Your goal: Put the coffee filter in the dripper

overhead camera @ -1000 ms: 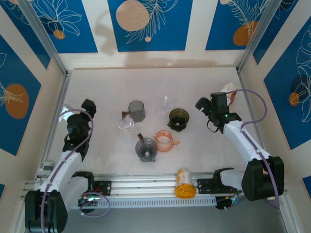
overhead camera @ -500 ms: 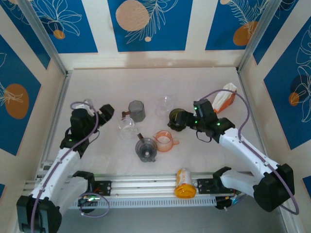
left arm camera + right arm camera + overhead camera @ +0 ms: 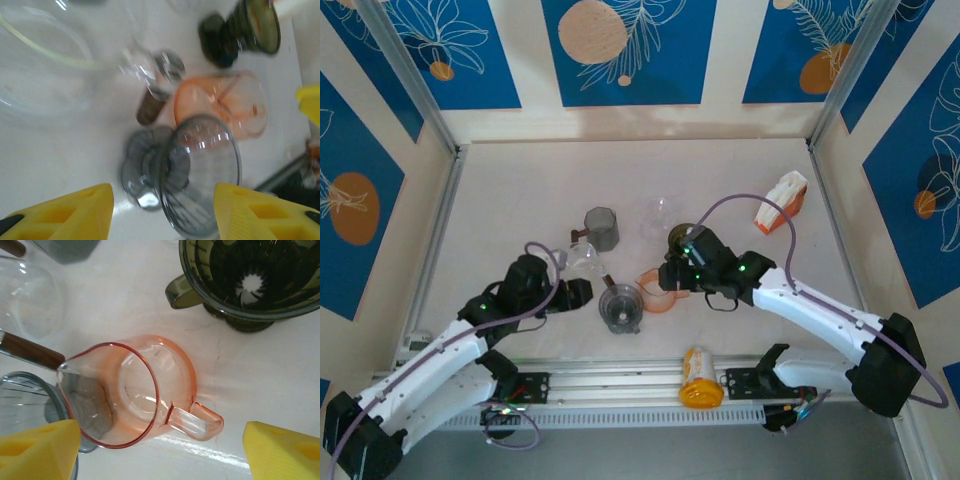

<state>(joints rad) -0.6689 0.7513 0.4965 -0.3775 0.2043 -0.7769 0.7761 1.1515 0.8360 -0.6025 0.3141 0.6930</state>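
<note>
- Top external view: the pale bench (image 3: 510, 190) carries three drippers: one clear glass dripper (image 3: 582, 258), one smoky grey dripper (image 3: 620, 308) and one dark green dripper (image 3: 682, 238). There is also one pink pitcher (image 3: 653, 294), one grey faceted cup (image 3: 602, 228) and one clear glass (image 3: 660, 213).
- The single coffee filter pack (image 3: 781, 199), a boxy orange-and-white shape, sits at the far right of the bench, well apart from every dripper. Its long axis runs diagonally, with the white end toward the far right corner.
- One orange-yellow jar (image 3: 700, 377) lies on the rail (image 3: 610, 385) at the near edge.
- The left gripper (image 3: 577, 292) is just left of the smoky grey dripper. The right gripper (image 3: 672, 275) hangs over the pink pitcher, beside the dark green dripper.
- Left wrist view: the yellow fingers (image 3: 65, 212) stand well apart, so the jaws are open and hold nothing. The ribbed smoky grey dripper shows ahead between them, blurred.
- Right wrist view: the jaws are spread wide and empty, with the yellow pads (image 3: 285, 450) on either side of the translucent pink pitcher below. The dark green dripper is ribbed inside, with a hole at its centre.
</note>
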